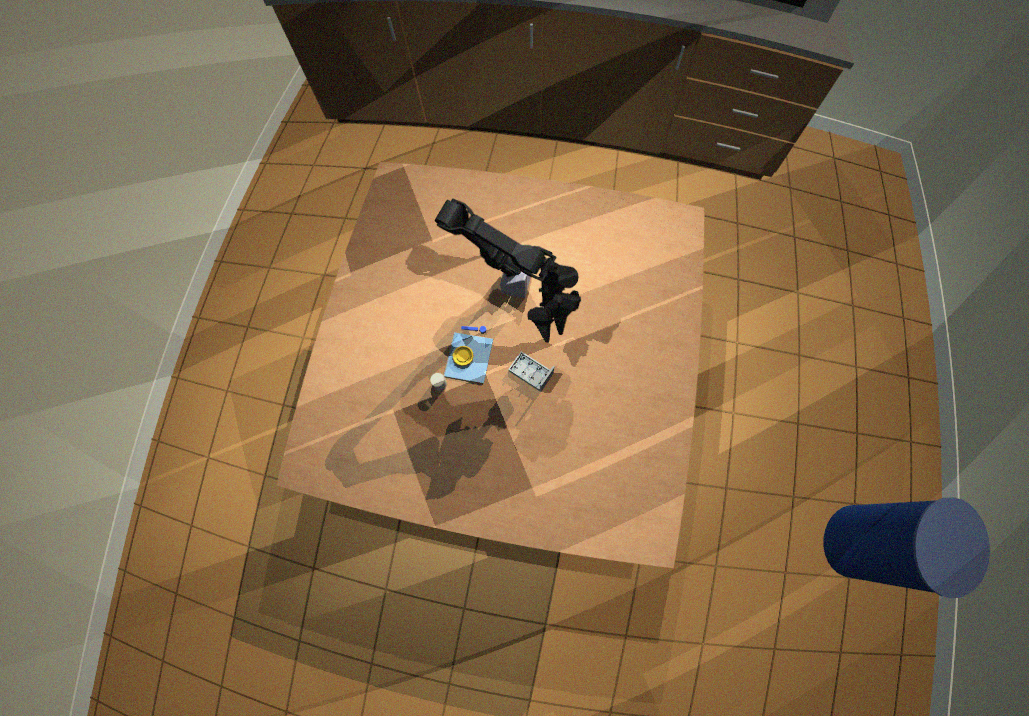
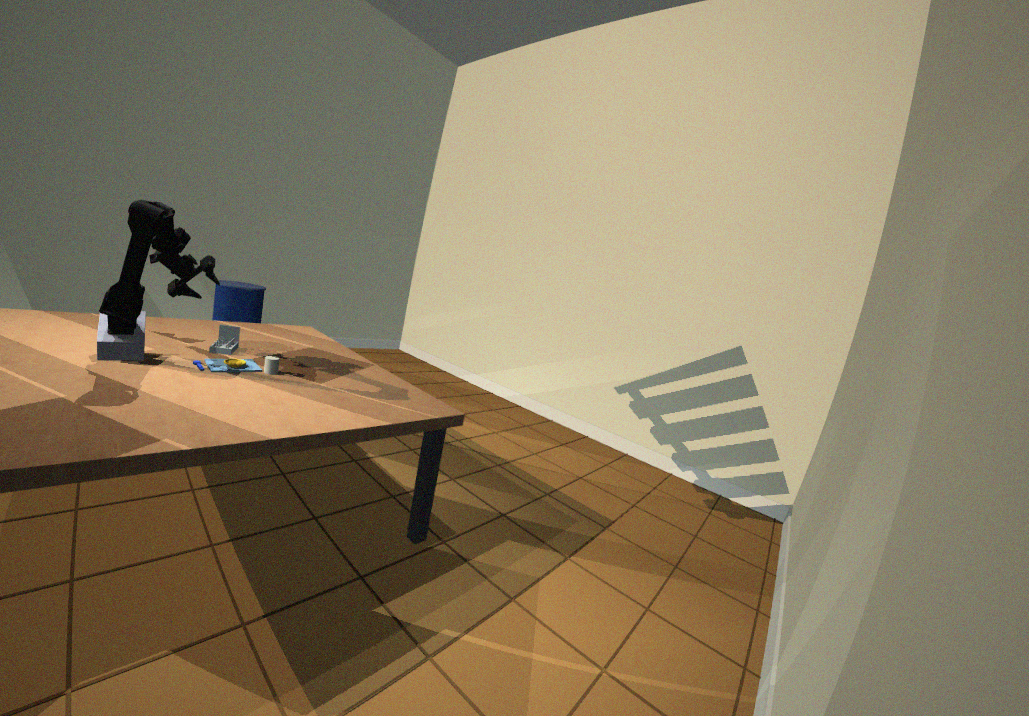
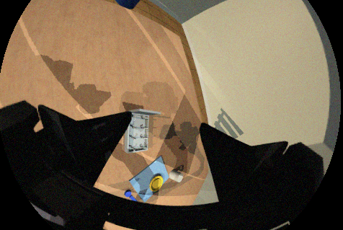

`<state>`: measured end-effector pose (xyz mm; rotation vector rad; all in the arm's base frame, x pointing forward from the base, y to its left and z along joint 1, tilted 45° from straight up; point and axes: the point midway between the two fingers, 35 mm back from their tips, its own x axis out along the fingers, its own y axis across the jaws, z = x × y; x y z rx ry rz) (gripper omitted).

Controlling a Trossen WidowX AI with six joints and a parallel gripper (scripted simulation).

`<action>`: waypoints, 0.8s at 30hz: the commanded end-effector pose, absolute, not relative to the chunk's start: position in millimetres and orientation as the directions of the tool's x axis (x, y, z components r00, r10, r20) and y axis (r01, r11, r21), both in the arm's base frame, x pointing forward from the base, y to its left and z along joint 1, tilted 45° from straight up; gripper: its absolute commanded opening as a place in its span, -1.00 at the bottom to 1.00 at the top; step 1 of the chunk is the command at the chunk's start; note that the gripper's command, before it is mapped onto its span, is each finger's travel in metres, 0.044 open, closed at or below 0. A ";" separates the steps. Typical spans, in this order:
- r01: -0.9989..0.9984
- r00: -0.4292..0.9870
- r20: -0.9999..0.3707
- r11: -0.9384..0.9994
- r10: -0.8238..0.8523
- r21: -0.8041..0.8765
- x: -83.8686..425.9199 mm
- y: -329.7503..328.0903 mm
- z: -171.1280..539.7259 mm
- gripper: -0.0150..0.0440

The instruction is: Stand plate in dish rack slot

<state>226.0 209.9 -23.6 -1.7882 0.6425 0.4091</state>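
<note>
Nothing sat between the spread fingers of the black claw (image 1: 551,325), which hung high above the wooden desk (image 1: 616,439). The small yellow round plate (image 1: 463,356) lay flat on a light-blue mat (image 1: 476,371), near the grey slotted dish rack (image 1: 530,370). A sound approach meant descending over the plate's rim, claw kept wide.

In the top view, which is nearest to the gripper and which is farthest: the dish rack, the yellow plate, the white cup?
From the gripper, which is open and holds nothing:
1. Dish rack, just below it in the picture.
2. Yellow plate, farther left, on the blue mat.
3. White cup, beyond the mat's lower left corner.
</note>
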 end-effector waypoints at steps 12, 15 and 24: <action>-0.630 0.631 -0.627 0.171 -0.457 -0.758 287.6 141.1 0.0 0.86; -0.611 0.586 -0.638 0.244 -0.501 -0.753 296.6 123.4 5.6 0.86; -0.507 0.424 -0.666 0.449 -0.613 -0.736 314.7 65.2 24.3 0.86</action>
